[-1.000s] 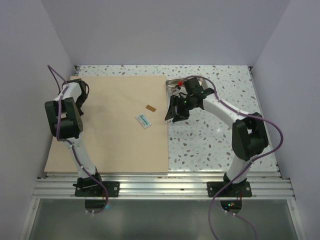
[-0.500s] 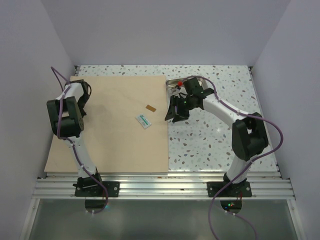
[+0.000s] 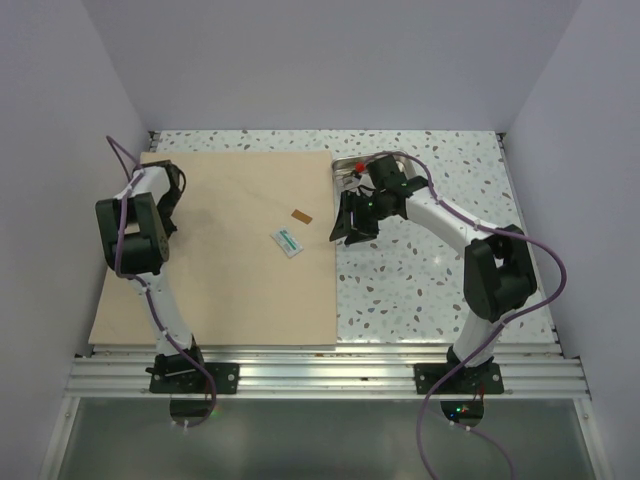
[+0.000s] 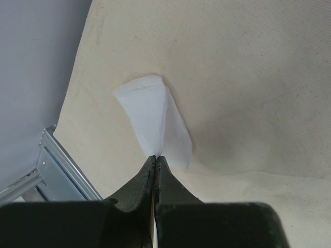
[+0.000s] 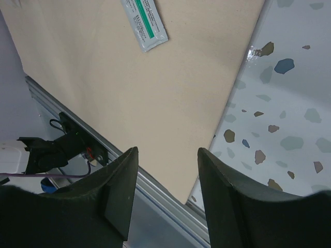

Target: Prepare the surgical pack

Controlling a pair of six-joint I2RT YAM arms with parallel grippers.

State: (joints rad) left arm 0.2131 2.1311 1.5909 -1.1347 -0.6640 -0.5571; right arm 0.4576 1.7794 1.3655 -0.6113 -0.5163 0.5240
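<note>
The tan wrap sheet lies flat over the left half of the table. On it rest a white-and-green packet and a small brown packet. The steel tray sits at the sheet's far right corner, mostly hidden under the right arm. My left gripper is shut on a folded white piece, held just above the sheet near its left edge. My right gripper hangs open and empty over the sheet's right edge, with the packet ahead of it.
Speckled tabletop shows to the right of the sheet. An aluminium rail runs along the near edge. Lavender walls close in on the left, back and right. The left arm's elbow stands over the sheet's left edge.
The left arm has drifted slightly to the right, over the sheet, still pinching the white piece. The right arm has not moved.
</note>
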